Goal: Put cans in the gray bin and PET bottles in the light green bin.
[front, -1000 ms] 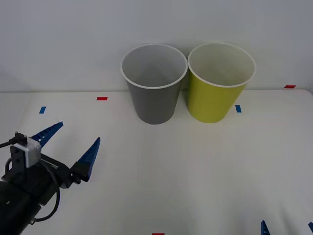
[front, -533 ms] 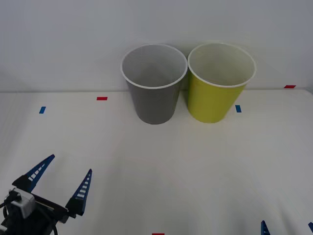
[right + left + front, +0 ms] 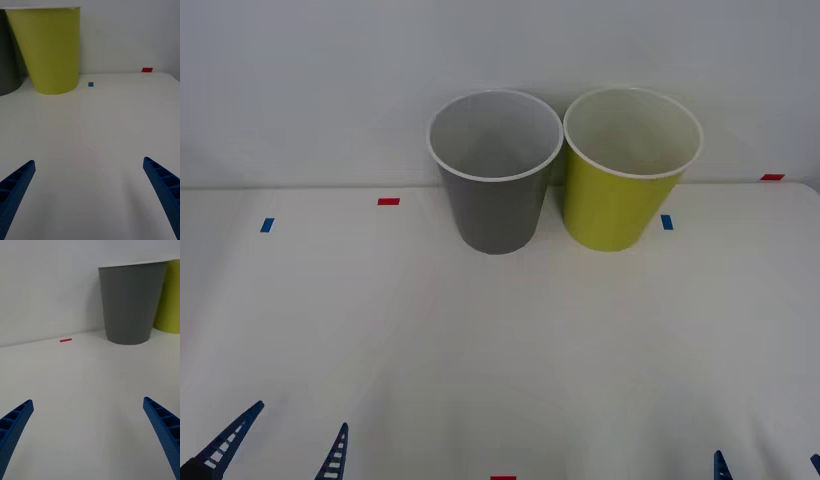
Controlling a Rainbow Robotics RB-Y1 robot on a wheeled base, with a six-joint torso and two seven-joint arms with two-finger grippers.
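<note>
Fingers spread wide and empty, left gripper and right gripper sit low at the table's near edge.

Two bins on the worktop
One gray bin, one light green bin, three red markers, two blue markers.

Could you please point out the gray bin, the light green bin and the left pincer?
gray bin (image 3: 498,215): front view, outer wall.
light green bin (image 3: 612,208): front view, outer wall.
left pincer (image 3: 280,445): front view, midway between its open fingertips.
</note>
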